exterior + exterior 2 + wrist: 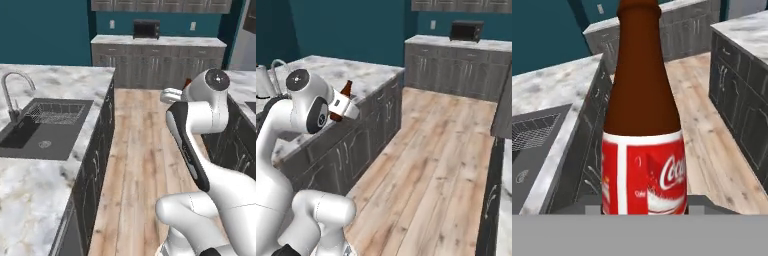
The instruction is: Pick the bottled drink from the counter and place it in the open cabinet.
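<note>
Starting at the left, the sink [45, 127] sits in the counter [55, 80] near its floor-side edge. Right of it, the gripper [342, 106] is clamped low on the bottled drink [643, 130], upright and off the counter. Glass looks rigid, slick and breakable; a hold at the label seems safest.

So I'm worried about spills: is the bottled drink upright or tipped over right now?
Roughly upright: the bottled drink stands neck-up in the hand view, held off the counter, neck slightly tilted in the right base view.
</note>
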